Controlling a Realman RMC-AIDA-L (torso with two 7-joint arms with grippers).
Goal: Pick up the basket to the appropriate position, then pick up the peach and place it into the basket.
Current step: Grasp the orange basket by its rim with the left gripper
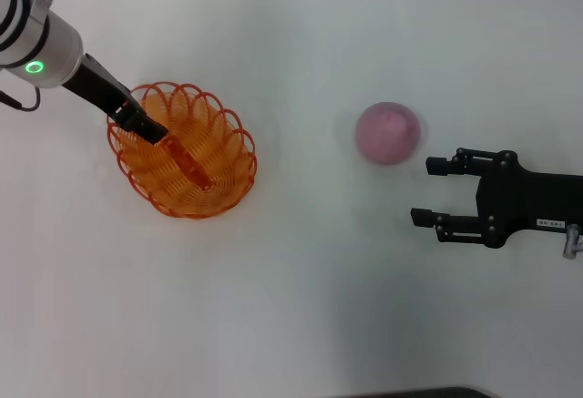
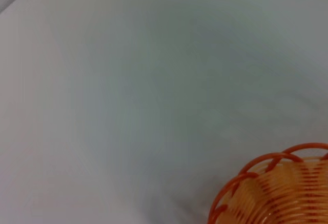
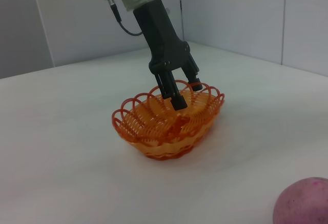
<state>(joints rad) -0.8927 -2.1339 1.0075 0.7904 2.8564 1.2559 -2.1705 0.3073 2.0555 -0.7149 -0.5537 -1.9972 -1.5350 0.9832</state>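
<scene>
The orange openwork basket (image 1: 187, 157) sits on the white table at the left, also seen as basket (image 3: 169, 121) and basket rim (image 2: 266, 183). My left gripper (image 1: 153, 131) reaches down onto its far-left rim; in the right wrist view the left gripper (image 3: 183, 93) has one finger inside the basket and one outside, open around the rim wire. The pink peach (image 1: 387, 132) lies on the table to the right of the basket, also visible as the peach (image 3: 302, 203). My right gripper (image 1: 428, 190) hovers just right and in front of the peach, open and empty.
The white table (image 1: 301, 307) stretches around both objects, with bare surface between the basket and the peach. Grey wall panels (image 3: 236, 14) stand behind the table in the right wrist view. A dark edge (image 1: 410, 392) shows at the front.
</scene>
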